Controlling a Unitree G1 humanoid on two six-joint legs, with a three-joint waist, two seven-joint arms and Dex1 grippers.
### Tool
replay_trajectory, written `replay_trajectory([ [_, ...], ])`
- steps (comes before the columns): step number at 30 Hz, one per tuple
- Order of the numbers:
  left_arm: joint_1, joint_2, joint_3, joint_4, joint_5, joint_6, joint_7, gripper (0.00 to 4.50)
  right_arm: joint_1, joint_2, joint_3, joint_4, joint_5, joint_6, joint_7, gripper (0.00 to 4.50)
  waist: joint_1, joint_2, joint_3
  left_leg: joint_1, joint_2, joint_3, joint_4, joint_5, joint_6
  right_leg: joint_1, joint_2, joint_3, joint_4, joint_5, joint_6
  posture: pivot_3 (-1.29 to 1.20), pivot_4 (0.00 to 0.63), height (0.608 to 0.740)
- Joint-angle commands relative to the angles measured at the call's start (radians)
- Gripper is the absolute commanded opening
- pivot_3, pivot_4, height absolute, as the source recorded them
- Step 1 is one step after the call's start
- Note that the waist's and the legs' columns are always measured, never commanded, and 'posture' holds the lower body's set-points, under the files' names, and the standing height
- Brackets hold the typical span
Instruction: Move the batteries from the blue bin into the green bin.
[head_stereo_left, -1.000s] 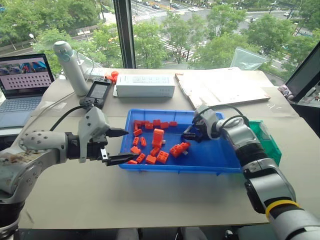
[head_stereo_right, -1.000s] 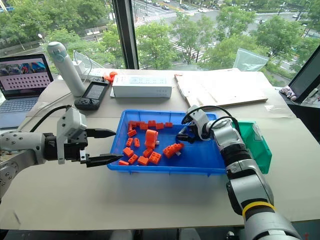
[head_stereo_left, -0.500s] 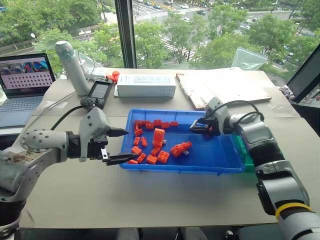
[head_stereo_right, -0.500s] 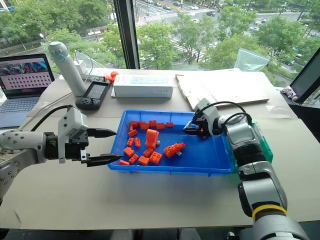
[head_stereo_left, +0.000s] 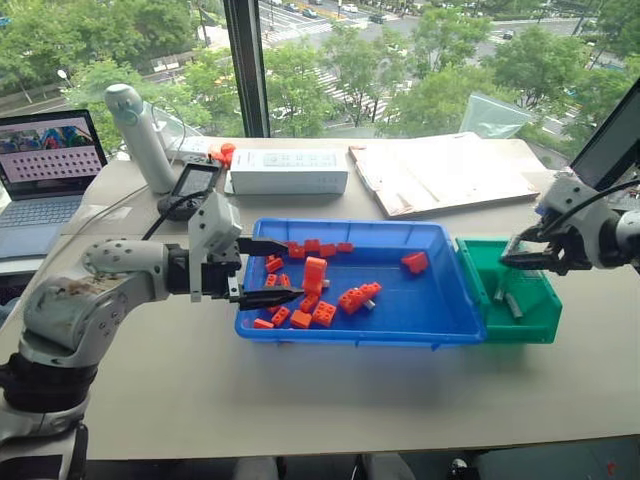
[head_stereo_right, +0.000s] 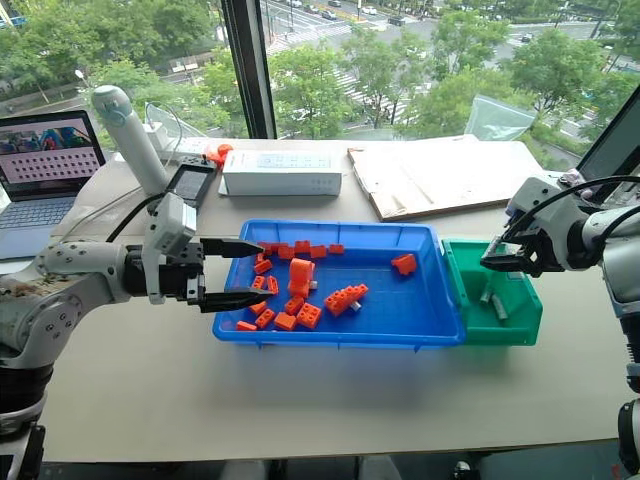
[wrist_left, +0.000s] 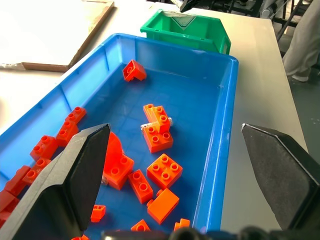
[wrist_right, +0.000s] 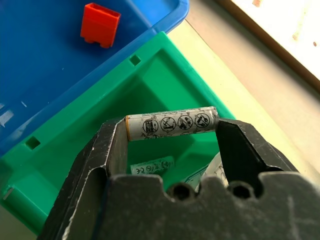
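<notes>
My right gripper (wrist_right: 172, 132) is shut on a grey-silver battery (wrist_right: 170, 122), gripped end to end, and hangs over the green bin (head_stereo_left: 478, 262). Two more batteries (head_stereo_left: 511, 303) lie on that bin's floor. The green bin stands against the right end of the blue bin (head_stereo_left: 350, 335). Orange-red bricks (head_stereo_left: 315, 275) fill the blue bin's left half, and one lone brick (head_stereo_left: 414, 262) lies near its back right. My left gripper (head_stereo_left: 293, 270) is open with nothing between its fingers, pointing right, just above the bricks at the blue bin's left end.
Behind the blue bin lies a white oblong box (head_stereo_left: 290, 172), with a board of papers (head_stereo_left: 440, 175) to its right. At the back left are a laptop (head_stereo_left: 50, 160), a white bottle (head_stereo_left: 140, 135) and a black handheld device (head_stereo_left: 190, 185).
My right gripper has lifted out of the blue bin and swung right over the green bin, carrying the battery. My left gripper has edged right over the blue bin's left end.
</notes>
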Motion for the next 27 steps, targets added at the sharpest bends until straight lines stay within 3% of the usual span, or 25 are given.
replay_trajectory([
  [1, -0.011, 0.004, 0.014, -0.017, 0.004, -0.028, -0.012, 4.50, 0.035, -0.036, -0.018, -0.041, -0.001, 0.010, 0.001, 4.14, 0.001, 0.000, 0.000, 0.000, 0.000, 0.000, 0.000, 0.000, 0.000, 0.000, -0.001, 0.000, 0.000, 0.000, 0.000, 0.00, 0.150, 0.735],
  [3, -0.002, 0.012, 0.020, -0.024, 0.006, -0.024, -0.014, 4.50, 0.010, -0.027, -0.030, -0.046, 0.001, 0.005, -0.016, 4.47, 0.001, 0.001, 0.000, 0.000, -0.001, 0.000, 0.001, 0.000, 0.000, 0.000, -0.001, 0.000, 0.000, 0.000, 0.001, 0.00, 0.150, 0.735],
  [7, 0.014, 0.024, 0.034, -0.039, 0.002, -0.016, -0.009, 4.50, -0.126, 0.076, -0.043, -0.110, 0.077, 0.079, -0.038, 4.47, -0.008, 0.001, 0.000, 0.000, 0.000, 0.001, 0.001, 0.000, -0.001, 0.000, -0.001, 0.000, 0.000, 0.000, 0.000, 0.00, 0.150, 0.735],
  [14, 0.038, 0.033, 0.048, -0.063, -0.001, -0.007, 0.013, 4.50, -0.120, 0.278, 0.106, -0.290, 0.146, 0.064, -0.004, 4.47, 0.003, 0.000, 0.000, 0.000, 0.000, -0.001, 0.001, -0.001, 0.000, 0.001, 0.000, 0.000, 0.000, 0.000, 0.000, 0.00, 0.150, 0.735],
  [21, 0.066, 0.065, 0.073, -0.094, -0.017, 0.016, 0.017, 4.50, -0.132, 0.442, 0.220, -0.211, 0.116, 0.017, -0.052, 4.47, 0.021, 0.000, 0.000, -0.002, 0.000, -0.001, 0.004, -0.001, 0.000, 0.000, 0.000, -0.001, 0.000, 0.000, 0.001, 0.00, 0.150, 0.735],
  [26, 0.081, 0.077, 0.091, -0.113, -0.028, 0.028, 0.030, 4.50, -0.128, 0.470, 0.253, -0.147, 0.084, -0.026, -0.061, 4.47, 0.024, 0.000, 0.000, -0.002, 0.000, -0.001, 0.005, -0.003, -0.003, 0.000, 0.000, -0.002, 0.000, 0.000, 0.001, 0.00, 0.150, 0.735],
  [27, 0.085, 0.079, 0.095, -0.118, -0.031, 0.032, 0.031, 4.50, -0.127, 0.475, 0.260, -0.134, 0.080, -0.033, -0.063, 4.08, 0.023, 0.000, 0.000, -0.002, 0.000, -0.001, 0.005, -0.005, -0.006, 0.000, 0.000, -0.002, 0.000, 0.000, 0.001, 0.00, 0.150, 0.735],
])
